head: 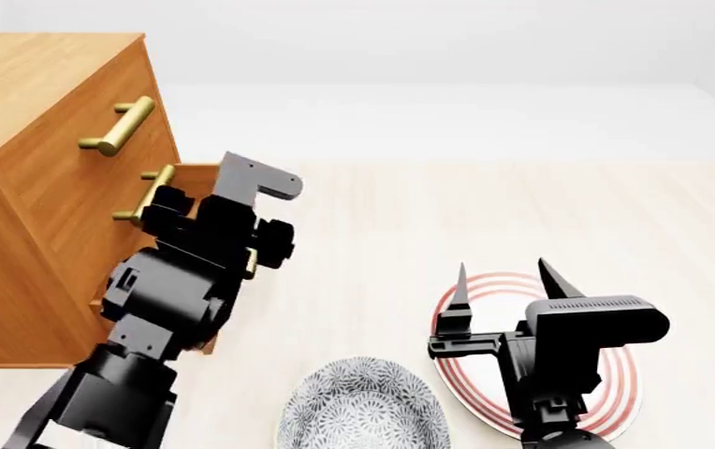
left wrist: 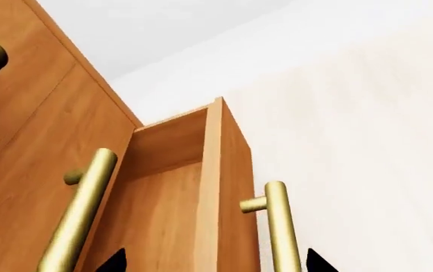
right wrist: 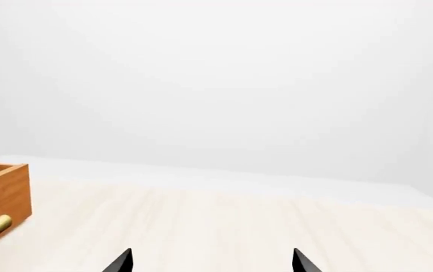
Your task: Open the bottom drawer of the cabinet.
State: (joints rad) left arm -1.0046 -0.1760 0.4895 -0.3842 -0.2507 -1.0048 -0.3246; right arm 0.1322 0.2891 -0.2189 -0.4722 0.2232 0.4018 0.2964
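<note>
In the head view, a gray patterned bowl sat closest on the bench; just beside it lay a red striped plate; the right gripper hung over that plate with its two fingers apart and nothing between them; farther off, on the left, the left arm reached to the cabinet; the bottom drawer stuck out from the cabinet front, pulled partly open, at the foot of the cabinet; the arm hid most of it. In the left wrist view, the left gripper showed only two dark tips, spread apart; the drawer's front edge and its brass handle stood between them; I cannot tell if the tips touched the handle; the drawer above stayed shut, with its own handle.
</note>
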